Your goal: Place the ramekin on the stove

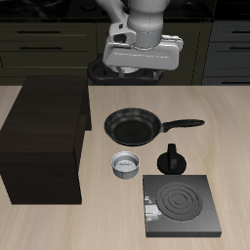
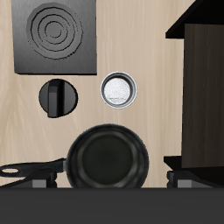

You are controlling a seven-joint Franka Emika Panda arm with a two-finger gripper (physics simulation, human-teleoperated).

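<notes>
Approach step, judged: ramekin [image 1: 127, 164] on the table between frying pan [image 1: 133, 126] and stove [image 1: 183, 206], untouched; gripper [image 1: 130, 70] high at the far side, finger spread not discernible; next move calls for descent over the ramekin's rim.

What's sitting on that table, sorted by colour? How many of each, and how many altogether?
Black: 3, the frying pan, the stove's turning knob and the stove.
Light grey-white: 1, the ramekin.
Dark wood: 1, the large box.
Total: 5 things on the table.
</notes>
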